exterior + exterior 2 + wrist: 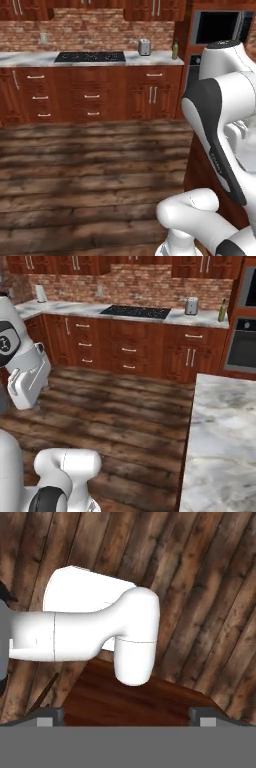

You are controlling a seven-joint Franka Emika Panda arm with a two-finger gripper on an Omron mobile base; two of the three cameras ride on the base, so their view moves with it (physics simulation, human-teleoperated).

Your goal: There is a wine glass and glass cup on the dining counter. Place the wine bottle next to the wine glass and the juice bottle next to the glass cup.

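The olive-green wine bottle (175,50) (222,310) stands upright at the right end of the far worktop, across the floor from me. A corner of the dining counter's marble top (220,446) lies at the lower right of the right base view, and its reddish wood base (199,170) stands beside my arm. My gripper (127,718) points down at the plank floor, its dark fingertips (50,714) wide apart and open, with nothing between them. The wine glass, glass cup and juice bottle are out of view.
A silver toaster (144,47) (191,306) and a black cooktop (90,56) (135,311) sit on the far worktop left of the bottle. A built-in oven (242,341) stands at its right end. Open wooden floor (90,170) lies between me and the cabinets.
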